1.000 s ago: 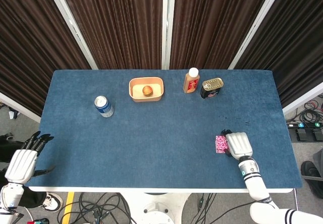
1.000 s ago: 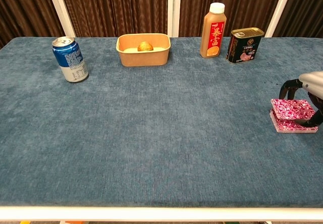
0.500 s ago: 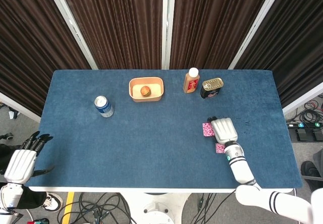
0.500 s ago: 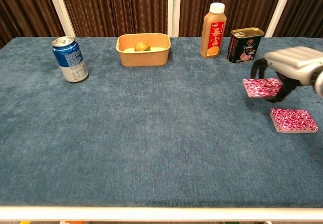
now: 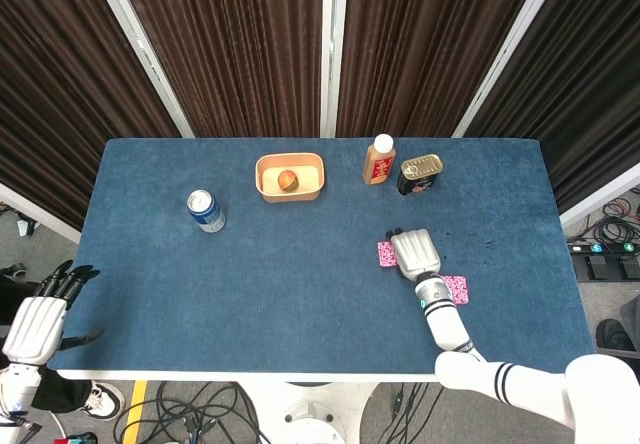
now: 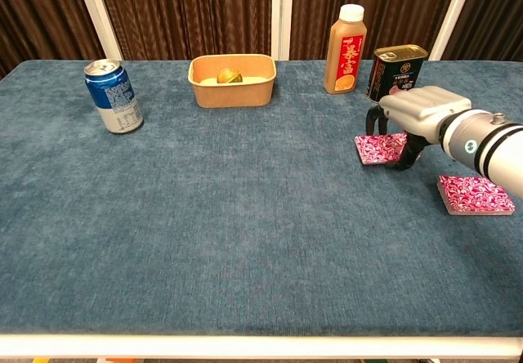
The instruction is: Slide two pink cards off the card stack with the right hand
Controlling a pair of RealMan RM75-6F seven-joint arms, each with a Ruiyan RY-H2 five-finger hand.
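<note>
The pink patterned card stack [image 6: 476,194] [image 5: 456,289] lies on the blue table at the right. My right hand [image 6: 413,114] [image 5: 415,252] hovers to the left of the stack, fingers curled down over a single pink card [image 6: 380,149] [image 5: 386,254] that it holds at the table surface. Whether the card rests flat on the cloth cannot be told. My left hand [image 5: 38,316] hangs off the table's front left corner with its fingers spread and nothing in it; the chest view does not show it.
A blue can [image 6: 113,96] stands at the left. A tan bowl [image 6: 232,81] with a small round fruit sits at the back centre. An orange bottle [image 6: 346,49] and a dark tin [image 6: 397,73] stand behind my right hand.
My right hand has carried one pink card off the stack and moved it leftward, then lowered it toward the table. The stack stays in place. The left hand barely moved.
</note>
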